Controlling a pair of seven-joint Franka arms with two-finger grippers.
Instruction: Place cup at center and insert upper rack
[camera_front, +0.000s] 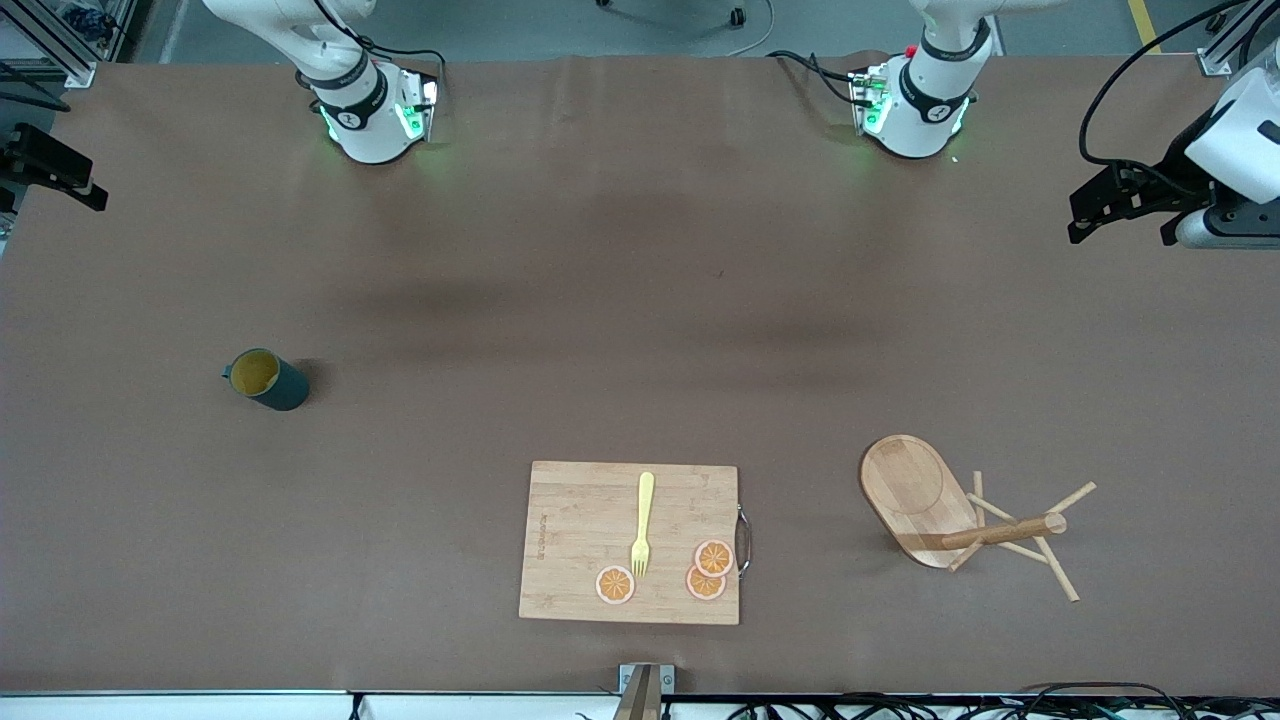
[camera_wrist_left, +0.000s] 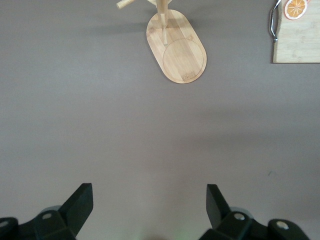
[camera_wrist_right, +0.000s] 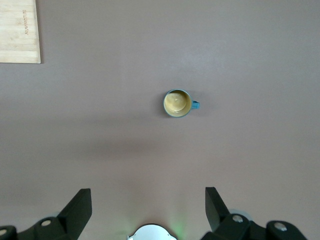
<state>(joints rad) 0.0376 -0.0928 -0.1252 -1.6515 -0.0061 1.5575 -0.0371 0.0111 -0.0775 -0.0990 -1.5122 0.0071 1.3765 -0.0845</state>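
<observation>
The cup (camera_front: 266, 379), dark teal with a yellow inside, stands upright on the brown table toward the right arm's end; it also shows in the right wrist view (camera_wrist_right: 177, 103). The upper rack (camera_front: 960, 515), a wooden mug tree, stands upright toward the left arm's end, oval base flat on the table, post pointing up. Its base shows in the left wrist view (camera_wrist_left: 177, 47). My left gripper (camera_wrist_left: 149, 192) is open and empty, high over bare table near its base. My right gripper (camera_wrist_right: 147, 195) is open and empty, high over its base. Both hands show in the front view.
A wooden cutting board (camera_front: 580, 545) with a metal handle lies near the front edge, between cup and rack. On it are a yellow fork (camera_front: 643, 524) and three orange slices (camera_front: 712, 557). My left hand overhangs the table at the left arm's end.
</observation>
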